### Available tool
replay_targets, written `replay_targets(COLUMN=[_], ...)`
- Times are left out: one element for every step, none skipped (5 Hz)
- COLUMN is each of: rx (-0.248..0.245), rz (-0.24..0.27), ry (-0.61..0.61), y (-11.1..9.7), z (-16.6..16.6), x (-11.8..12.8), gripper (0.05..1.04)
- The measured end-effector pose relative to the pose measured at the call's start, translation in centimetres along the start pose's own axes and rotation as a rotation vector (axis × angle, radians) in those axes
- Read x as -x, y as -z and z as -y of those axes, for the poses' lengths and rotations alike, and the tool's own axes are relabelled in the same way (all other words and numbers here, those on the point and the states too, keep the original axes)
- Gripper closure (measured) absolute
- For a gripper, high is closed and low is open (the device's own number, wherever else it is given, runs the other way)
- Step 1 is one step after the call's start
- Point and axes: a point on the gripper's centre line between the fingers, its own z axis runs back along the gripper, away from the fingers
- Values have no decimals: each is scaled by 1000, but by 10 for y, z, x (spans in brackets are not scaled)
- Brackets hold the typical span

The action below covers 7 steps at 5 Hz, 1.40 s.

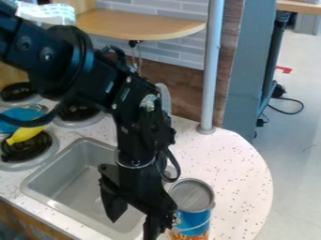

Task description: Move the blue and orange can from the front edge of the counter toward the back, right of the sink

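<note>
Sitting at the far left are stove burners (pixel 26 158) with black coils in silvery round pans. A blue round item (pixel 20 116) lies among them, partly hidden by a black cable that loops from the robot arm (pixel 103 77). In front of the blue item, a yellow banana-shaped object (pixel 25 134) lies at a slant over the nearest burner. The arm comes in from the upper left and bends down over the grey rectangular sink (pixel 39 182), which is set into the white, dark-speckled countertop (pixel 241 161).

At the sink's right part, the black gripper (pixel 132 228) hangs above the basin and its near right edge. Its two fingers stand apart, pointing down toward the lower edge of the view, with nothing clamped between them. Above and behind the arm, a semicircular wooden shelf (pixel 138 23) juts out before grey brick-patterned tiles (pixel 172 49).

Just to the right of the gripper, a cylindrical can (pixel 191 196) stands upright on the countertop, beside the sink. It has a grey, round top and a blue label that turns orange near the bottom. The gripper's right side overlaps the can's left edge in the view; whether they touch, I cannot tell. Farther back, a grey metal pole (pixel 214 70) rises from a round foot on the countertop. Beyond it come a blue-grey panel (pixel 251 70) and, at the far right, a pale floor (pixel 294 154) with a black cord (pixel 289 113) on it.
</note>
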Motion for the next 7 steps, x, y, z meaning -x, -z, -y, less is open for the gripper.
replay_targets(rx=[-1, 7, 9, 12, 2, -4, -15], rz=[-15, -14, -11, -1, -11, -11, -19], ry=[-1, 1, -5, -3, -15, -20, -32], y=[4, 9, 14, 22, 33, 42, 53], z=[0, 1, 2, 3, 3, 3, 2], x=[2, 3, 2, 1, 0, -2, -3], gripper=[83, 83, 83, 83, 83, 83, 83])
